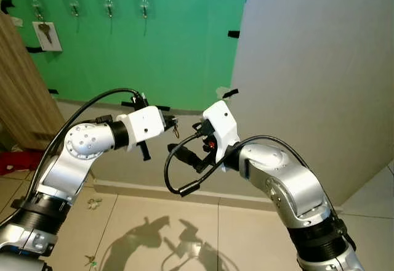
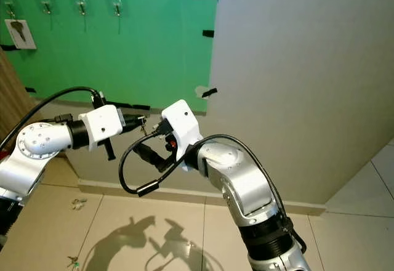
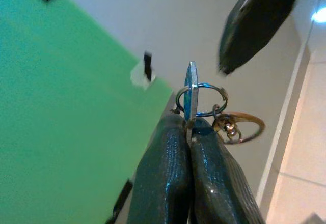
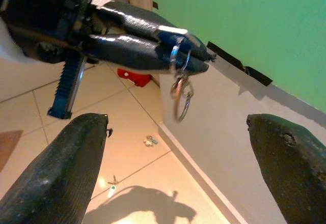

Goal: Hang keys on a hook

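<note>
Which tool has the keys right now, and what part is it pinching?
The left tool is shut on the keys, pinching the flat key blade edge-on; the rings dangle free beside it. The right tool is open, holding nothing.

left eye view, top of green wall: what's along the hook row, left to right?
hook with a key hanging over a white card → bare hook → bare hook → bare hook → grey panel

Head cams downward; wrist cams close, facing keys (image 3: 196, 102).
</note>
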